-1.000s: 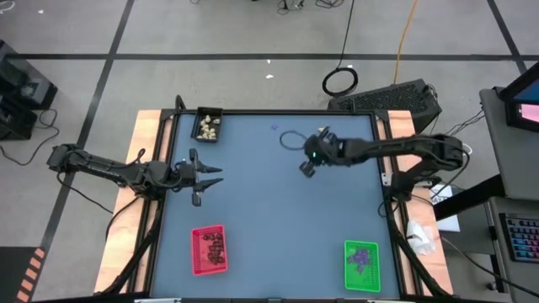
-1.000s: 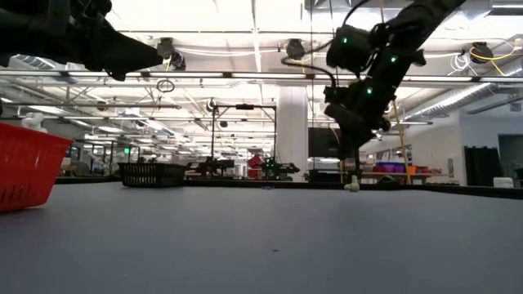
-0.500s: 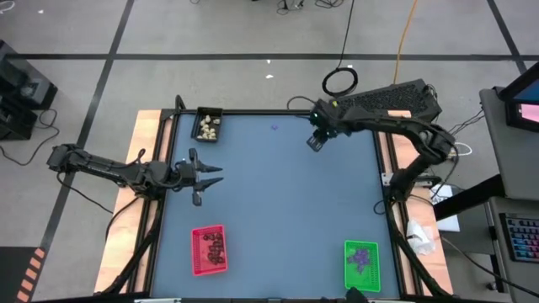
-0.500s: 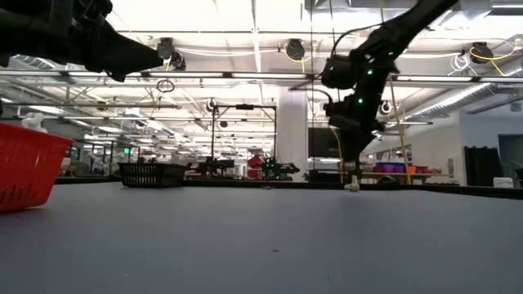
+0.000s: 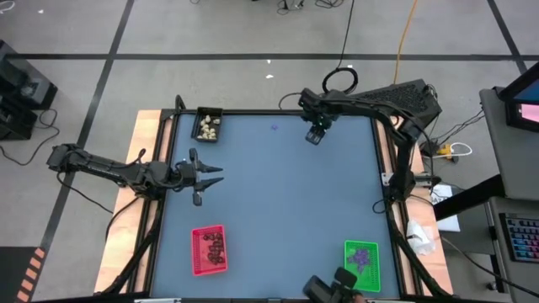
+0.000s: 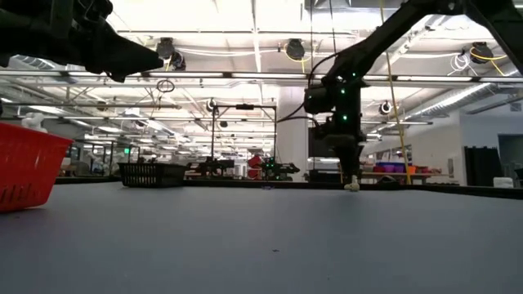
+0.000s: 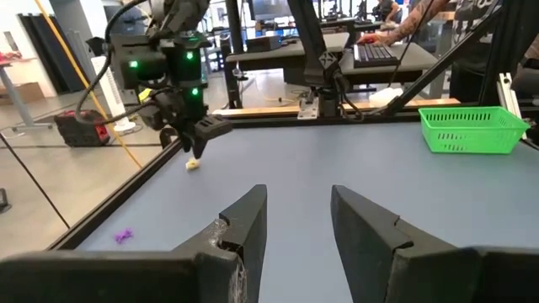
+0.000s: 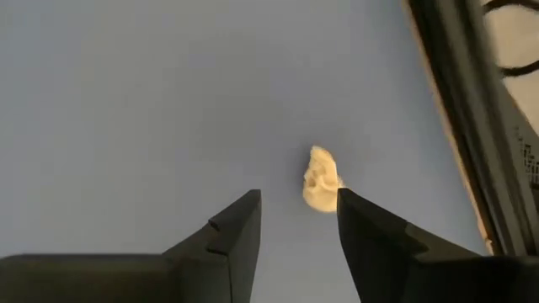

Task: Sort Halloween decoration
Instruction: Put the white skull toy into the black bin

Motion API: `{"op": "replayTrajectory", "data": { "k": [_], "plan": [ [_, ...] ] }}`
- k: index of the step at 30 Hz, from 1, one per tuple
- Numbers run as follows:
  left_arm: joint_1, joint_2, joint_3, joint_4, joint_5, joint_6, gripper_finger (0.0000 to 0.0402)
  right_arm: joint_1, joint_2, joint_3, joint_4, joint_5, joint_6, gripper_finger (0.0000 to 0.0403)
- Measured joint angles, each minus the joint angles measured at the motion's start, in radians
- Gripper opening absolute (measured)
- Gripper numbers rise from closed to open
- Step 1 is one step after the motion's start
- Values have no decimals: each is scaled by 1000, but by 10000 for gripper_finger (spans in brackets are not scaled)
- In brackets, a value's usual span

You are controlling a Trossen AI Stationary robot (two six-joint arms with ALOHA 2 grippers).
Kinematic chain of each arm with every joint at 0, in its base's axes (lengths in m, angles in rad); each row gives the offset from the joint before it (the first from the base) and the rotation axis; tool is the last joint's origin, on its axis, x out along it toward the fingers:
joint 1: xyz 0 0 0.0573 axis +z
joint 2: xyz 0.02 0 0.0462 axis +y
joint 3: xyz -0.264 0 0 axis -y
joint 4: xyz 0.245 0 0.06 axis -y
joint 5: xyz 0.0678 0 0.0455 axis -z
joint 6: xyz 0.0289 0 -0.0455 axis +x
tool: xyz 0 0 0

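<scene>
The right end effector (image 5: pixel 314 137) is hanging low over the far edge of the desk (image 5: pixel 278 210), its fingers standing apart and gripping nothing. Just ahead of its fingertips (image 8: pixel 244 206) a cream-white lump (image 8: pixel 320 178) is lying on the bare desk surface, close to the desk's far rim; from the side it looks to be right under the end effector, though I cannot tell whether anything is touching it. A flat purple bit (image 5: pixel 274 128) is lying alone near that same rim, between the lump and the black tray (image 5: pixel 208 124), which is sitting at the far left corner with more cream-white pieces inside. The red tray (image 5: pixel 209 250) is sitting toward the near side of the desk with dark lumps in it, and the green tray (image 5: pixel 362 264) is standing at the near right corner holding purple bits. The left end effector (image 5: pixel 210 176) is waiting above the desk's left side, between the black tray and the red one, its fingers parted and empty.
</scene>
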Motion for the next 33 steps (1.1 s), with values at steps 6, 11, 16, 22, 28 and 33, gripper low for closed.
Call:
{"op": "replayTrajectory", "data": {
  "k": [6,11,16,22,28,33],
  "plan": [
    [0,0,0,0,0,0,129,-31,43,9,-23,-1,-44,147],
    [0,0,0,0,0,0,129,-52,69,9,-14,3,-54,147],
    [0,0,0,0,0,1,129,-67,73,9,-10,-1,-56,147],
    [0,0,0,1,0,1,129,-69,72,9,9,-16,-72,146],
    [0,0,0,1,0,1,129,-71,72,9,38,-56,-72,146],
    [0,0,0,1,0,1,129,-74,72,9,34,-55,-72,146]
  ]
}}
